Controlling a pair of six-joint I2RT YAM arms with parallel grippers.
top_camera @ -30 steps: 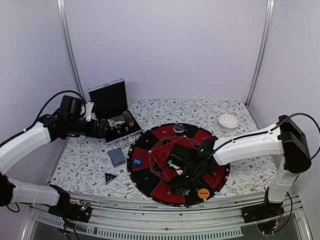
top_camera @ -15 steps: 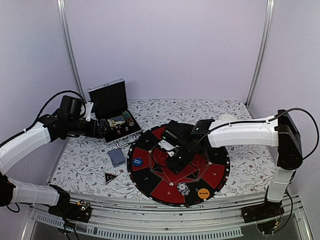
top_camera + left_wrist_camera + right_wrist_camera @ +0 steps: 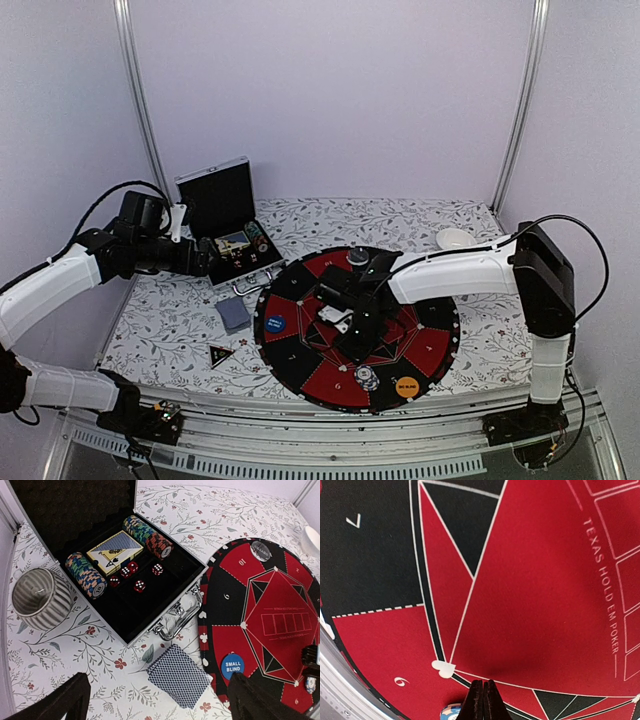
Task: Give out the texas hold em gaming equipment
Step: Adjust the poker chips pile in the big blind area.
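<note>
A small stack of striped poker chips (image 3: 367, 378) lies on the red section marked 6 at the near edge of the round mat (image 3: 300, 360). My right gripper (image 3: 357, 345) hovers just behind it over the mat's centre, shut and empty; its fingertips (image 3: 482, 700) sit pressed together, with a chip (image 3: 449, 714) peeking beside them. A grey-blue deck of cards (image 3: 177, 675) lies between the case and the mat, under my open left gripper (image 3: 160, 705). On the mat are the blue blind button (image 3: 232, 664) and the orange one (image 3: 406, 385). A black triangular marker (image 3: 220, 353) lies at the front left.
The open silver-edged case (image 3: 165, 600) holds chip rolls (image 3: 147, 535), a card pack and red dice. A striped grey cup (image 3: 40, 597) stands to its left. A white bowl (image 3: 455, 240) sits at the back right. One more chip (image 3: 357, 258) rests at the mat's far edge.
My right gripper shut and drew away from section 6, swinging back and then a little forward; the chip stack now shows fully on the mat. The left arm has not moved.
</note>
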